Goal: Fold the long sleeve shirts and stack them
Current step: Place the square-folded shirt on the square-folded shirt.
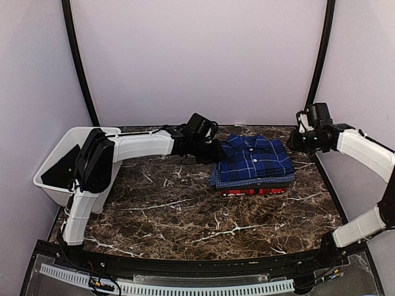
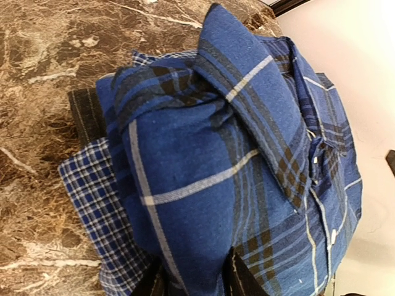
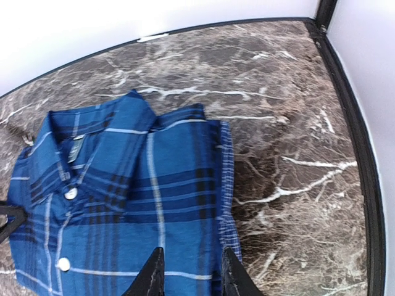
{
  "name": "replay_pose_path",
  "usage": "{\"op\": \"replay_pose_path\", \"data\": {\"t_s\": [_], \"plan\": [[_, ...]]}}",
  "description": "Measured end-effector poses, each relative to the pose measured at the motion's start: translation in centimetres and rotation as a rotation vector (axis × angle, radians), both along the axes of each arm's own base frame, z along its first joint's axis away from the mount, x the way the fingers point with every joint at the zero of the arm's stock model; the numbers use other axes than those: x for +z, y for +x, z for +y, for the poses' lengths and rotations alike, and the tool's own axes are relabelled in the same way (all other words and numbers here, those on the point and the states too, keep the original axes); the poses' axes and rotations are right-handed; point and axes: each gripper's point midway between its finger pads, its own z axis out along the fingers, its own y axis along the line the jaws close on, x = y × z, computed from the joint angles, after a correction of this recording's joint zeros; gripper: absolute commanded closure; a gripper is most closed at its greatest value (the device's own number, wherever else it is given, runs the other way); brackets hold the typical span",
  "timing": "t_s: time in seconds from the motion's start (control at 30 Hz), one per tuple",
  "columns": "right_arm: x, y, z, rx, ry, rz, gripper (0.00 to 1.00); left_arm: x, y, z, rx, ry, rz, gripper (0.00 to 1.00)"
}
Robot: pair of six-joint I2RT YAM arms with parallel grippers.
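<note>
Folded shirts lie stacked at the table's back middle. The deep-blue plaid shirt (image 1: 254,159) is on top, collar toward the back, over the lighter fine-check shirt (image 1: 229,180) and the red shirt (image 1: 253,192). My left gripper (image 1: 208,151) is at the stack's left edge. In the left wrist view its fingers (image 2: 244,277) stand apart around a fold of the plaid shirt (image 2: 203,185), with the fine-check shirt (image 2: 92,185) showing beneath. My right gripper (image 1: 295,141) hovers off the stack's right side. It is open (image 3: 188,274) over the plaid shirt (image 3: 123,191), holding nothing.
A white bin (image 1: 52,179) with something dark inside stands at the table's left edge, beside the left arm's base. A black rim (image 3: 355,142) borders the marble table on the right, with walls close behind and beside it. A dark cloth edge (image 2: 83,114) peeks from between the fine-check and red shirts.
</note>
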Motion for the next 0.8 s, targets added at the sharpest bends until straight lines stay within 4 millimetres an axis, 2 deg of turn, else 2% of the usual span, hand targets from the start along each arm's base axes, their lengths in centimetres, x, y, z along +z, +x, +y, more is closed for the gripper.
{"op": "replay_pose_path", "data": {"t_s": [0.1,0.17,0.33,0.47,0.53,0.63,0.8], "plan": [[0.2,-0.3,1.4,0.035,0.028,-0.008,0.75,-0.3,0.3,0.5,0.016,0.023,-0.006,0.71],[-0.7,-0.8,2.1,0.055,0.044,0.009,0.75,-0.3,0.6,0.8,0.027,0.030,-0.012,0.71],[-5.4,-3.3,2.2,0.062,0.049,0.109,0.75,-0.6,1.3,1.6,0.047,0.041,-0.016,0.71],[-7.7,-4.8,1.7,0.046,0.040,0.167,0.73,-0.8,1.5,1.9,0.048,0.049,-0.018,0.71],[-7.6,-5.0,1.6,0.040,0.044,0.164,0.70,-0.8,1.7,2.1,0.050,0.051,-0.019,0.71],[-6.4,-5.2,1.5,0.032,0.058,0.127,0.62,-0.9,1.7,2.2,0.047,0.055,-0.022,0.67],[-3.9,-6.1,1.7,0.038,0.067,0.062,0.42,-1.3,1.7,2.7,0.037,0.085,-0.021,0.49]]}}
